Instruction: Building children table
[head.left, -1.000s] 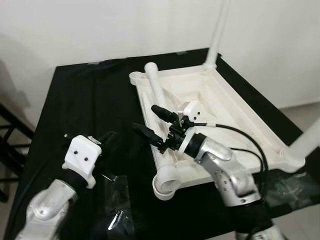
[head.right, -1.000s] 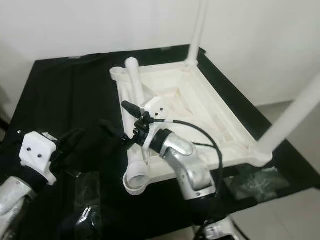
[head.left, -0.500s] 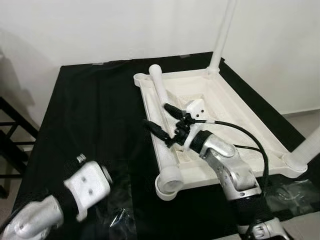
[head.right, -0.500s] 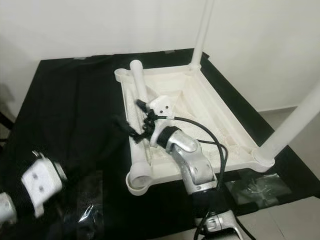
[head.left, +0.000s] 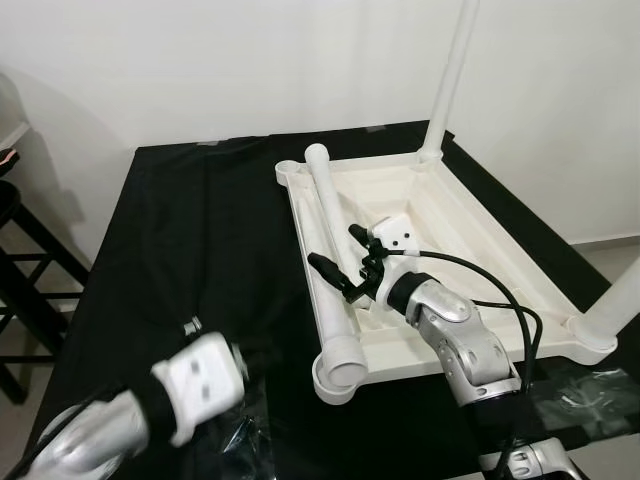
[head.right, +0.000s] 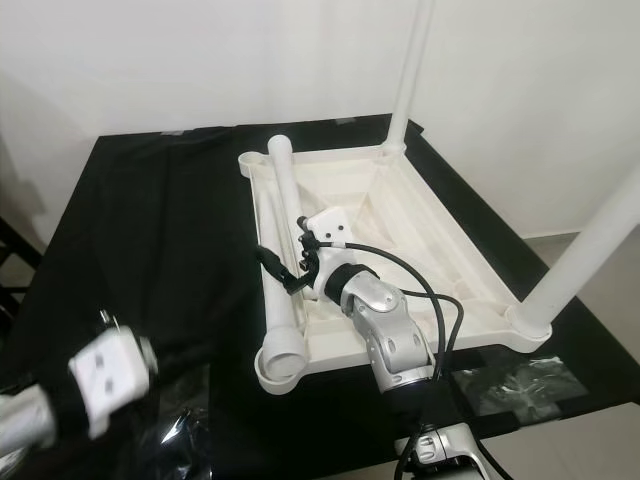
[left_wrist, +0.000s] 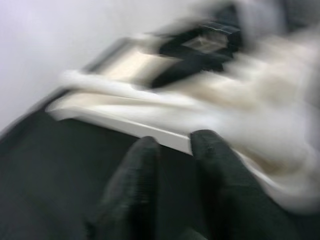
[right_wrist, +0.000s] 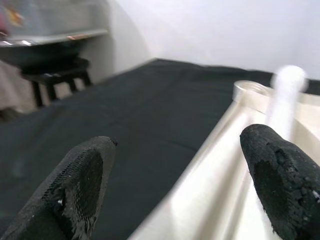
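— What's on the left?
— The left hand (left_wrist: 172, 187) hangs low at the near left over the black counter (head.left: 200, 250), its fingers a narrow gap apart and holding nothing. The wrist picture is blurred.

— And the tabletop?
— The white tabletop (head.left: 470, 240) lies upside down on the right part of the counter, long axis running near to far. A loose leg (head.left: 328, 230) lies along its left edge, pointing the same way. Two legs stand upright at the right corners, one far (head.left: 450, 80), one near (head.left: 620, 300).

— The right hand?
— The right hand (head.left: 340, 262) is spread wide, empty, straddling the lying leg about midway along it.
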